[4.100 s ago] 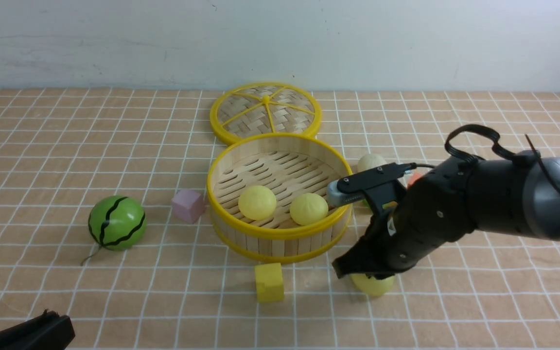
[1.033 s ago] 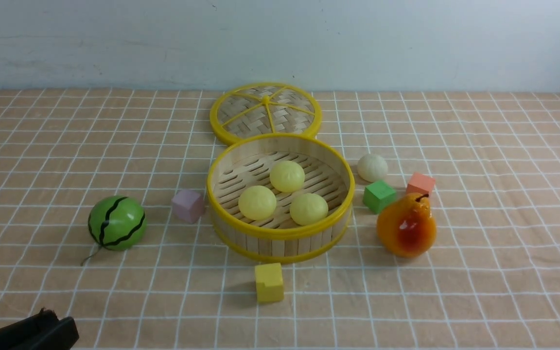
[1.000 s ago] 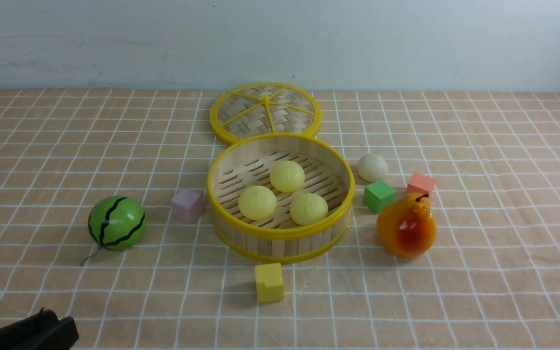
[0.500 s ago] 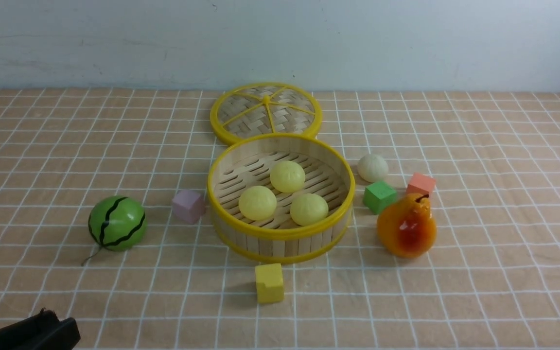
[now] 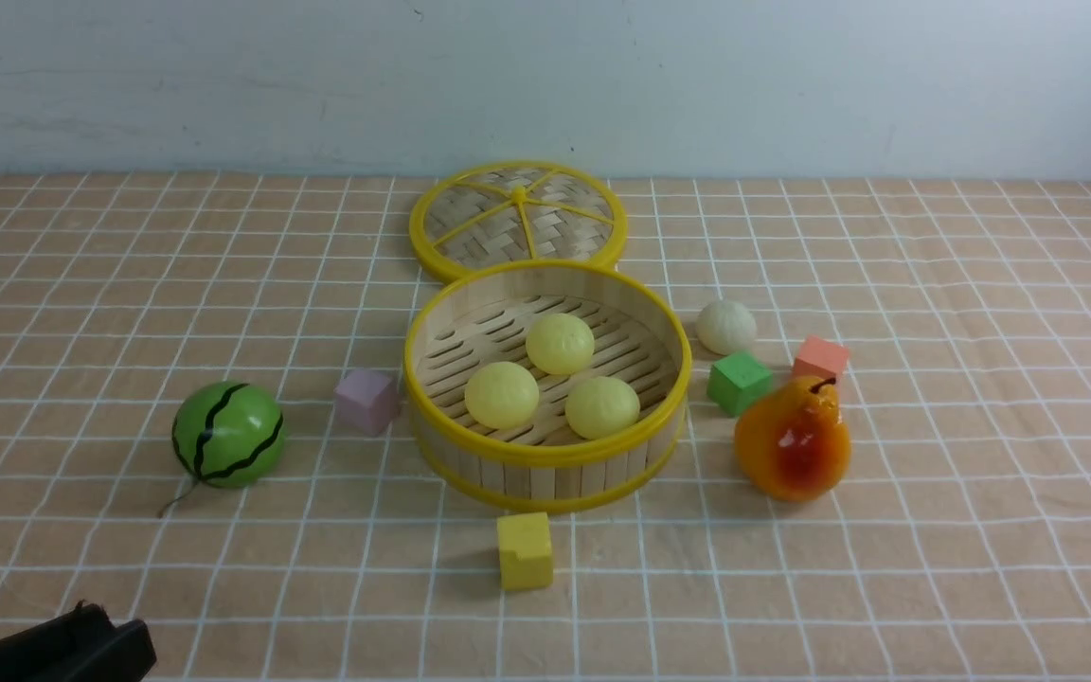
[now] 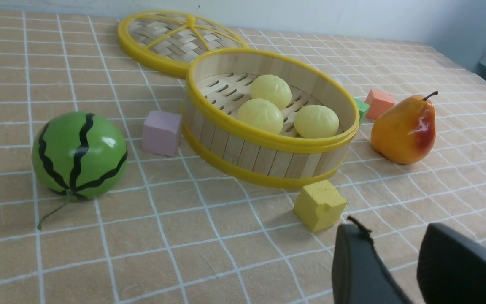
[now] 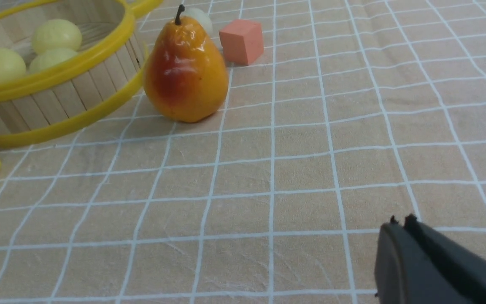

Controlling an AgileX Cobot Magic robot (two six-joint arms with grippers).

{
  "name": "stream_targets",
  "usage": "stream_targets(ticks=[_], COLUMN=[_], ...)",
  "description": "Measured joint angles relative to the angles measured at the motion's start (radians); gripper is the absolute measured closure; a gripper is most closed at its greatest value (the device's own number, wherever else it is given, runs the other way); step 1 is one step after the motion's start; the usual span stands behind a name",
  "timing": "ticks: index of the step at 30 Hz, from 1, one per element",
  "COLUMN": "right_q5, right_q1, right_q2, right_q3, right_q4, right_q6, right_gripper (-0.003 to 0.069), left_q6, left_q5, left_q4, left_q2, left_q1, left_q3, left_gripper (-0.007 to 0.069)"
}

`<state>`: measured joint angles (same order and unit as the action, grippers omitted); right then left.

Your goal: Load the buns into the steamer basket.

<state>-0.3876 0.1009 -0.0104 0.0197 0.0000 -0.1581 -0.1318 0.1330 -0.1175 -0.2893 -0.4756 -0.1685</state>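
Front view
Steamer basket (image 5: pixel 545 445): centre of frame, upright on the checked surface (image 5: pixel 934 587).
Buns (image 5: pixel 559 343): all three inside the basket, on its slatted floor; one toward the back, two nearer the front rim.
Lid (image 5: pixel 517 220): flat, just behind the basket, upper centre.
Watermelon ball (image 5: pixel 228 434): left of centre, well apart from the basket.
Pink cube (image 5: pixel 366 400): just beside the basket's left wall.
Yellow cube (image 5: pixel 524 550): below the basket, near its front rim.
Pear (image 5: pixel 792 438): upright, right of the basket.
Green cube (image 5: pixel 740 382), orange cube (image 5: pixel 820 358), whitish ball (image 5: pixel 725 326): clustered above the pear.
Left arm: dark tip only, lower left corner.

Left wrist view
Left gripper (image 6: pixel 399 257): lower right of frame, jaws spread with a clear gap, holding nothing.
Basket and buns: centre, three buns visible over the rim.

Right wrist view
Right gripper (image 7: pixel 400 230): lower right of frame, jaws pressed together, empty.
Pear: upper left of centre, just beside the basket wall.
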Motion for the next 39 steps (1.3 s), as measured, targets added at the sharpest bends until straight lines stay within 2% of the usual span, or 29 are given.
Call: stream_targets(ticks=[9,14,17,19,23,25,31,39], right_q5=[0.000,0.000,0.000,0.000,0.000,0.000,-0.001,-0.001], right_q1=[0.000,0.000,0.000,0.000,0.000,0.000,-0.001,-0.001], right_q2=[0.000,0.000,0.000,0.000,0.000,0.000,-0.001,-0.001], right_q3=[0.000,-0.001,-0.001,-0.001,-0.001,-0.001,-0.001,-0.001], right_q4=[0.006,0.006,0.006,0.007,0.009,0.009,0.009,0.009], right_q6=[0.000,0.000,0.000,0.000,0.000,0.000,0.000,0.000], right_gripper=[0.0669,0.0664,0.0662,0.0662,0.0662,0.0660,0.0657,0.0648], left_q6=[0.000,0.010,0.001,-0.045,-0.090,-0.094,-0.100,-0.101], left_q5=[0.000,-0.047,-0.062,-0.040,0.074,0.119,0.242,0.252], left_q4=[0.001,0.062,0.060,0.053,0.050,0.050,0.008,-0.023], left_q2=[0.000,0.000,0.003,0.034,0.165,0.229,0.299,0.299], left_q1=[0.000,0.020,0.096,0.211,0.361,0.389,0.402,0.402], left_q3=[0.000,0.001,0.001,0.008,0.064,0.104,0.197,0.199], left_gripper=[0.0400,0.0405,0.0436,0.0491,0.0610,0.0638,0.0638,0.0638])
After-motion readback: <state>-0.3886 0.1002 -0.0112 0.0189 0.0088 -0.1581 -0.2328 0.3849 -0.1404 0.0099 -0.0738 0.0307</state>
